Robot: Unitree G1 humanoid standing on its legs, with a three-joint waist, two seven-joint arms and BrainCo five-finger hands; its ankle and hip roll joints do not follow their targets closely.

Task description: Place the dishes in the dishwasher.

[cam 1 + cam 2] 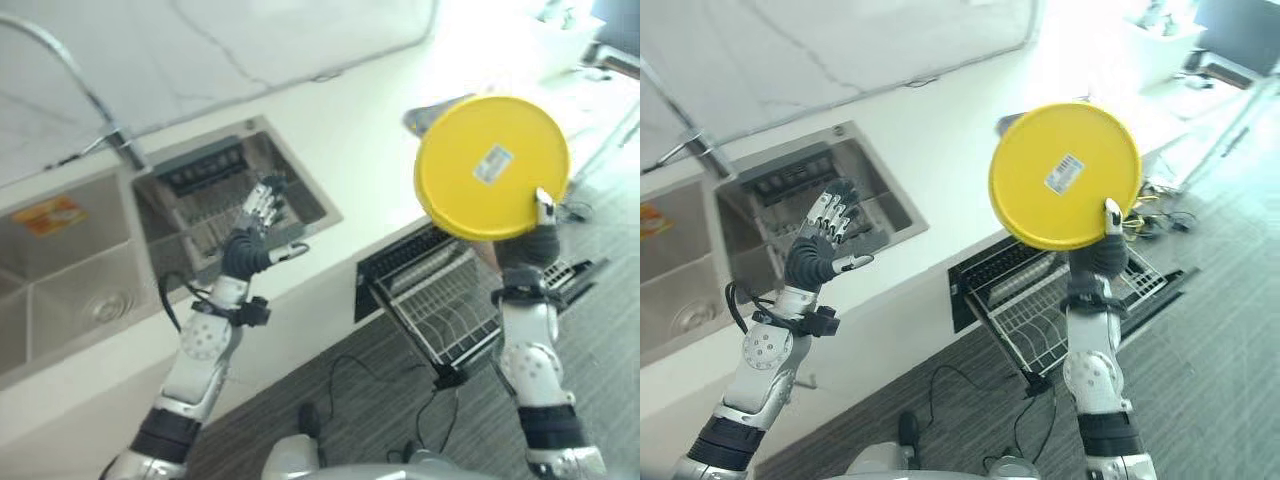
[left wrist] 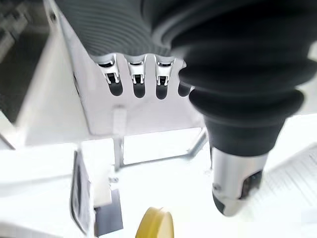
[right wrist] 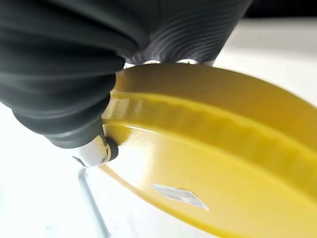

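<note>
The right hand (image 1: pixel 1102 248) holds a yellow plate (image 1: pixel 1064 175) up in the air. Its thumb pinches the plate's bottom edge, so the plate stands up tall above the fingers, flat back with a sticker toward the camera. Below the fingers sits the pulled-out dishwasher rack (image 1: pixel 1040 310), under the white bench (image 1: pixel 940 130). The left hand (image 1: pixel 822 235) is far off by the sink (image 1: pixel 855 195), fingers spread open and holding nothing. I think the plate must go down, edge first.
</note>
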